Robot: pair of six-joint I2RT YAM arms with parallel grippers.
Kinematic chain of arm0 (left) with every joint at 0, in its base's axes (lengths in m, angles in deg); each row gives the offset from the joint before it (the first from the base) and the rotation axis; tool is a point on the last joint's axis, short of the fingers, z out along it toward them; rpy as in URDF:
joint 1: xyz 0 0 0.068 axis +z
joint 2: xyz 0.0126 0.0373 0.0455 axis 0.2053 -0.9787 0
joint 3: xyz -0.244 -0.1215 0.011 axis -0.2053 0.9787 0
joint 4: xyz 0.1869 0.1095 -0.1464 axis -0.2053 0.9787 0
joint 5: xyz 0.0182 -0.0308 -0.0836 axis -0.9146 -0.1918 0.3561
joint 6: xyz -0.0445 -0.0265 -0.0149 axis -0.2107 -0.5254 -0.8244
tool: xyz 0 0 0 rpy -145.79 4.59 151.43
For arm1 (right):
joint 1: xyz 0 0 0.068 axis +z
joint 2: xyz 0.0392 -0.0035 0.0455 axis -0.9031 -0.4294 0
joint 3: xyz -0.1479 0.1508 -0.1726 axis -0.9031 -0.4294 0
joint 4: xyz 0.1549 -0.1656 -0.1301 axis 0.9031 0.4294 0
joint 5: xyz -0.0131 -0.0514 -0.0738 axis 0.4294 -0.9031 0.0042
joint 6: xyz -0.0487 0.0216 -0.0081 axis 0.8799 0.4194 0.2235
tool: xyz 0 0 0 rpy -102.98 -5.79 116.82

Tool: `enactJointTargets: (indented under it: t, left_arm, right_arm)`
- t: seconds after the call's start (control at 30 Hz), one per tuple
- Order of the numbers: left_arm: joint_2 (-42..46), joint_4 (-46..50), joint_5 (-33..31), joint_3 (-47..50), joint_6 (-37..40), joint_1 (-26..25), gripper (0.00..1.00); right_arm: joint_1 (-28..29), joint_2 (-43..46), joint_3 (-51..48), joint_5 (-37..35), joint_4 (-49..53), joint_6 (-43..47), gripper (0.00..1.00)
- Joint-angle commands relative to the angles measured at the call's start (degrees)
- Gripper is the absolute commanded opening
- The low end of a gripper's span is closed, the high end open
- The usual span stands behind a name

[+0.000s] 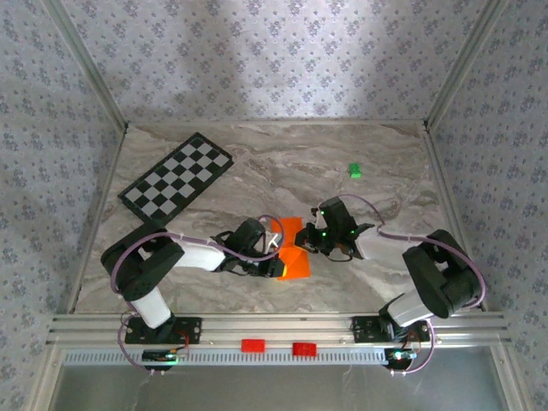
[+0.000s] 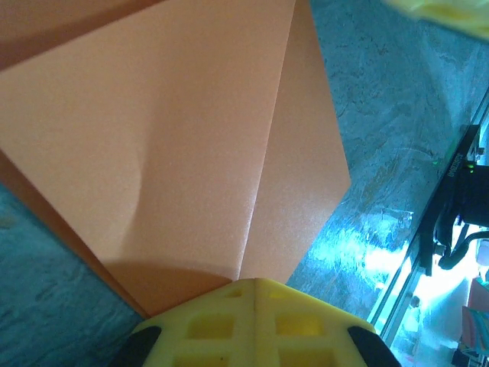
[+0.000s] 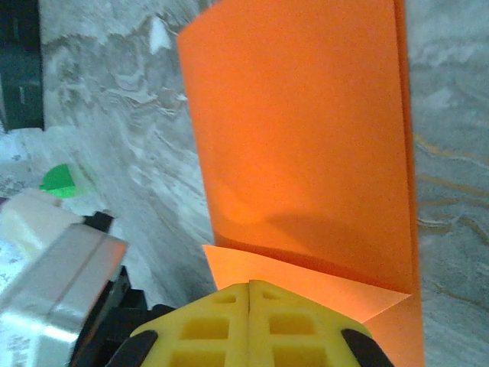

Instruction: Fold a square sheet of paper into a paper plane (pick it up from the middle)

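Pinching the half-folded square sheet of paper [image 1: 291,257] by the tabletop's [image 1: 368,145] near edge, left gripper [image 2: 254,284] and right gripper [image 3: 250,284] both clamped on it. Looking light, floppy, slippery; probably worth gripping along creases.

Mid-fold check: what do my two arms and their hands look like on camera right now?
Both the left arm and the right arm have white links between bulky black joints, each trailed by a thin lilac cable. The left hand and the right hand carry yellow moulded fingers with square recesses. Small green lights glow on the right hand's black body.
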Motion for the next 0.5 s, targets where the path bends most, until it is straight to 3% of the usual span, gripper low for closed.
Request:
enactJointTargets:
  t: [0.0, 0.47]
  left_arm:
    - [-2.49, 6.52, -1.54, 1.8, 0.96, 0.0, 0.0]
    - [3.13, 9.71, -0.14, -3.88, 0.82, 0.77, 0.0]
  right_arm:
    - [-0.24, -2.98, -0.69, -1.25, 0.89, -0.43, 0.0]
    - [-3.34, -6.96, -5.38, -1.85, -1.41, -1.55, 0.0]
